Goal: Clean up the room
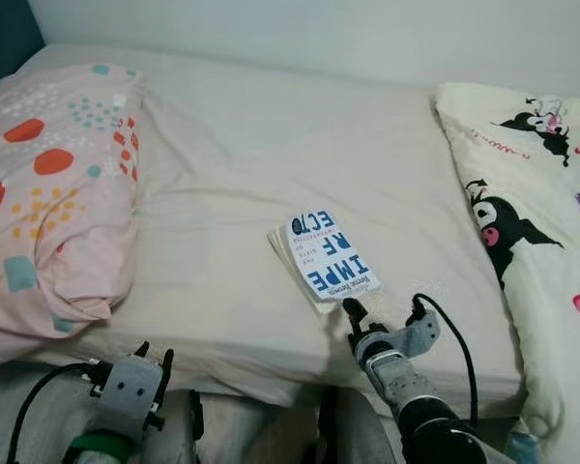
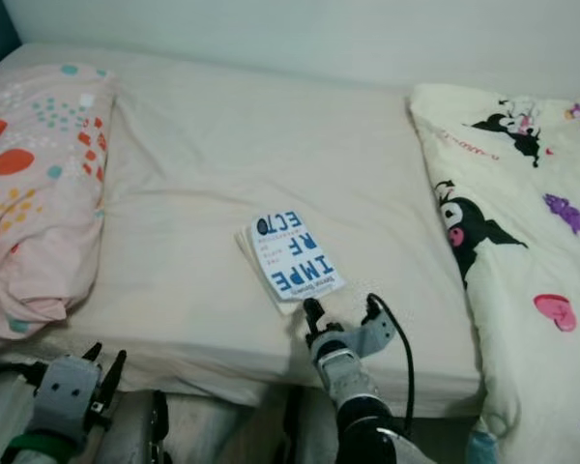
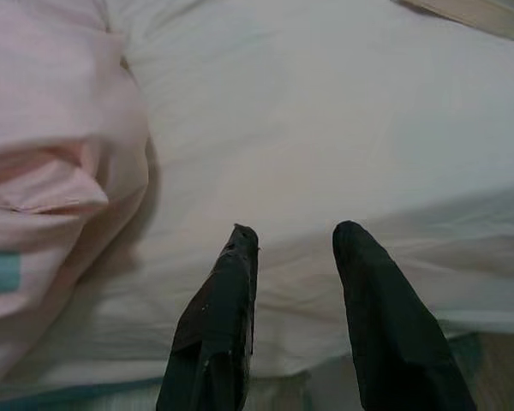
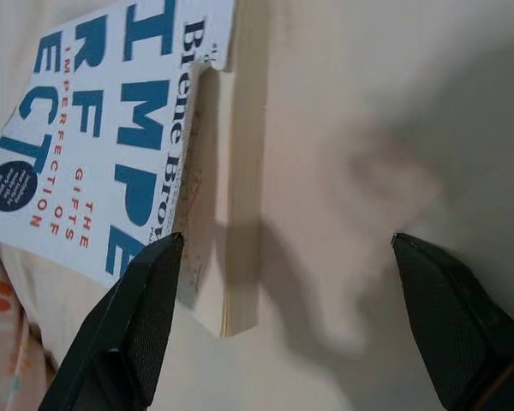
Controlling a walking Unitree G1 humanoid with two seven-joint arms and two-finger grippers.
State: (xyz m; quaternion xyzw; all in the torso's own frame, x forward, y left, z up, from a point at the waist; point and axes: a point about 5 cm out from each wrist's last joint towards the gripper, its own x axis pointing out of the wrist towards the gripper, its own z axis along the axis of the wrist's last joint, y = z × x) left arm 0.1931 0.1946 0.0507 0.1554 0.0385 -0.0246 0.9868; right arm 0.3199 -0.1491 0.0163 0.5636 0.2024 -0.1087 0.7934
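A: Where is the paperback book (image 1: pixel 327 259) right now?

B: It lies flat on the cream bedsheet (image 1: pixel 232 193), close to the near edge of the bed, roughly midway between the pink spotted pillow (image 1: pixel 48 193) on the robot's left and the cartoon-print duvet (image 1: pixel 541 222) on its right. The white cover with big blue letters faces up, and the book is turned at an angle to the bed edge.

A: And the right gripper (image 1: pixel 382 311)?

B: It sits at the bed's near edge, just beyond the book's closest corner. Its two black fingers are spread wide apart and hold nothing. In the right wrist view one finger (image 4: pixel 137 317) is just at the book's lower corner, overlapping the cover edge, while the other finger (image 4: pixel 458 321) is off over bare sheet, well clear of the book. So the book's corner and page edge lie towards one side of the gap, not centred in it. Whether the fingertip actually touches the cover, I cannot tell.

A: What about the left gripper (image 1: pixel 153 360)?

B: Low, in front of the bed's edge, below the pillow. Its fingers (image 3: pixel 218 325) are parted and empty, pointing at bare sheet beside the pillow, well apart from the book.
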